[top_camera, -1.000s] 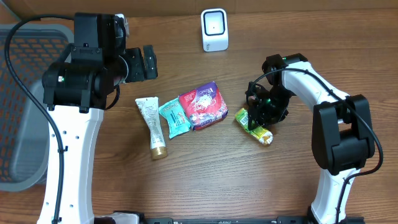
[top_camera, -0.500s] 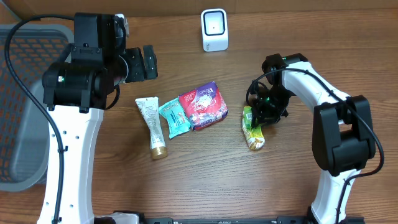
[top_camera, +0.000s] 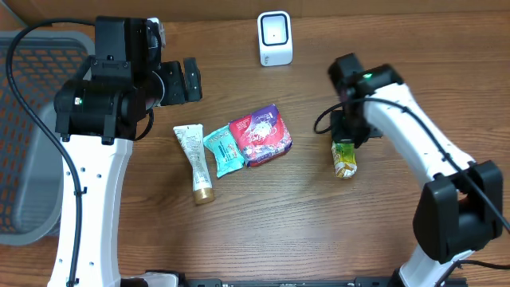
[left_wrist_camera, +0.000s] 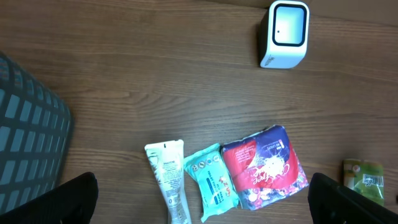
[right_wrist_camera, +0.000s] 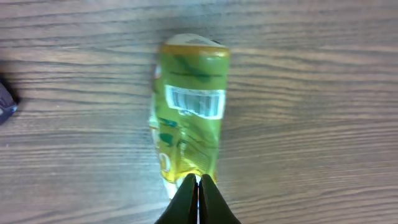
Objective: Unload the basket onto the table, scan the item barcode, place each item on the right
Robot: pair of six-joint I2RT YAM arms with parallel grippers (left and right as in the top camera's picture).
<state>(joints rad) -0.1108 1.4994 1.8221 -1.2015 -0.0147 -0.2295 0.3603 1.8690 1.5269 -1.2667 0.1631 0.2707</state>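
A green snack packet point(top_camera: 344, 159) lies on the table below my right gripper point(top_camera: 346, 139), which is shut on nothing, to the right of the table's middle. In the right wrist view the packet point(right_wrist_camera: 189, 118) points away from the gripper point(right_wrist_camera: 198, 182), its barcode point(right_wrist_camera: 196, 101) facing the camera. The white scanner point(top_camera: 275, 38) stands at the back centre, well apart from the packet. My left gripper point(top_camera: 191, 78) hovers open at the back left, its fingers spread wide around nothing point(left_wrist_camera: 202, 183).
A white tube point(top_camera: 195, 163), a teal wipes pack point(top_camera: 221, 150) and a red-and-purple pack point(top_camera: 260, 135) lie side by side at the centre. A grey mesh basket point(top_camera: 24, 135) stands off the left edge.
My right gripper closed on the green packet, turned it from lying slantwise to pointing toward the front, and left it on the table slightly further right, then rose. The left arm has not moved.
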